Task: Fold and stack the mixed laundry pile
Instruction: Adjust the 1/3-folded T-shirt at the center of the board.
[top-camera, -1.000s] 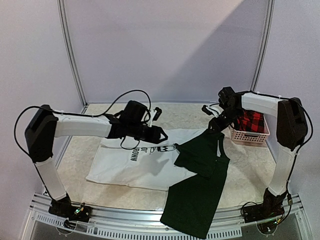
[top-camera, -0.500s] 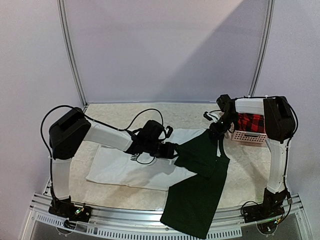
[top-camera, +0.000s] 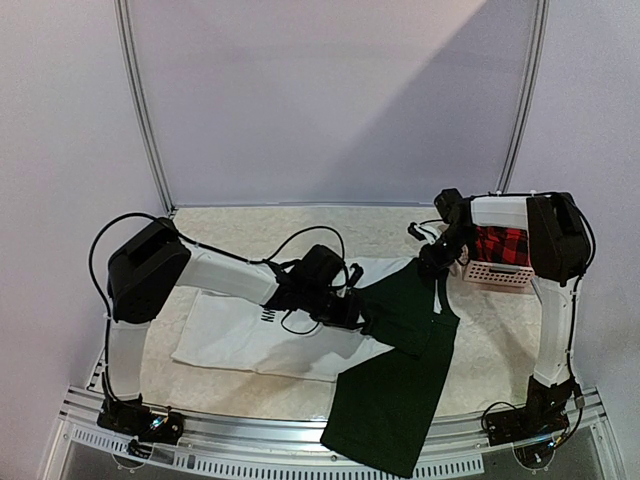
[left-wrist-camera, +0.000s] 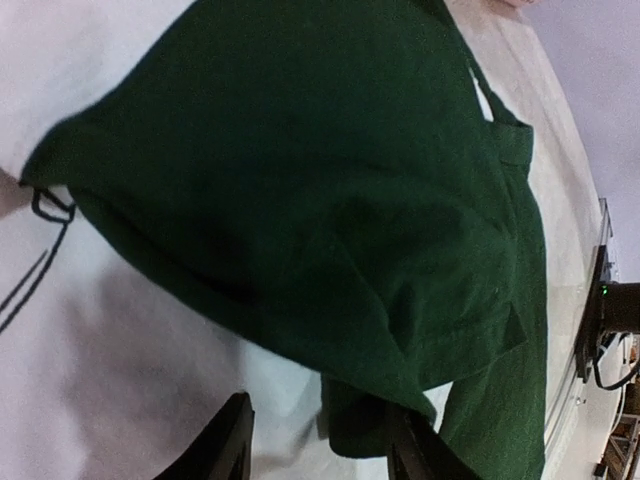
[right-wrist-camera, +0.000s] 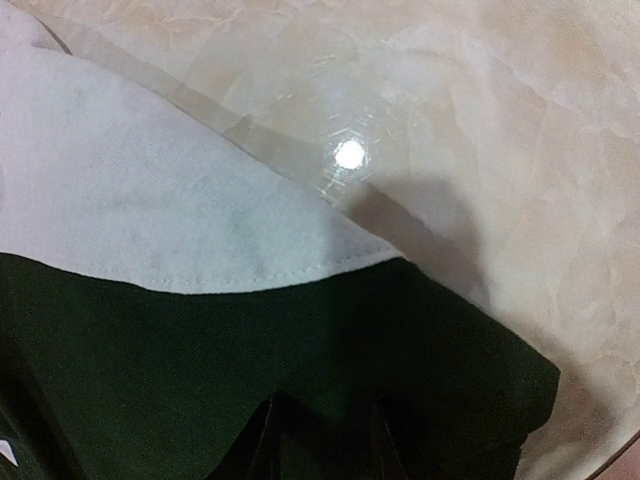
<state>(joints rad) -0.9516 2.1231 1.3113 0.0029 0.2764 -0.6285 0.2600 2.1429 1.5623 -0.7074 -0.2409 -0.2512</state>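
A dark green garment (top-camera: 400, 370) lies spread from mid-table to the front edge, overlapping a long white cloth (top-camera: 250, 330) with black print. My left gripper (top-camera: 362, 315) is low at the garment's folded left edge. In the left wrist view it (left-wrist-camera: 320, 440) is open, with a folded corner of the green garment (left-wrist-camera: 300, 180) between the fingers, close to the right one, over the white cloth (left-wrist-camera: 120, 350). My right gripper (top-camera: 432, 258) sits at the garment's far corner. Its dark fingertips (right-wrist-camera: 265, 430) stand slightly apart on the green garment (right-wrist-camera: 150, 350), beside the white cloth's hem (right-wrist-camera: 150, 200).
A pink perforated basket (top-camera: 497, 272) stands at the right, holding a red-and-black checked flannel shirt (top-camera: 500, 245). The marbled table top (right-wrist-camera: 480, 120) shows beyond the garment's corner. The green garment's lower end hangs over the metal rail (top-camera: 250, 462) at the front.
My left arm has swung down and right, from above the white cloth to the green garment's left edge. The right gripper dropped onto the garment's far corner, its jaws narrowing, then stayed.
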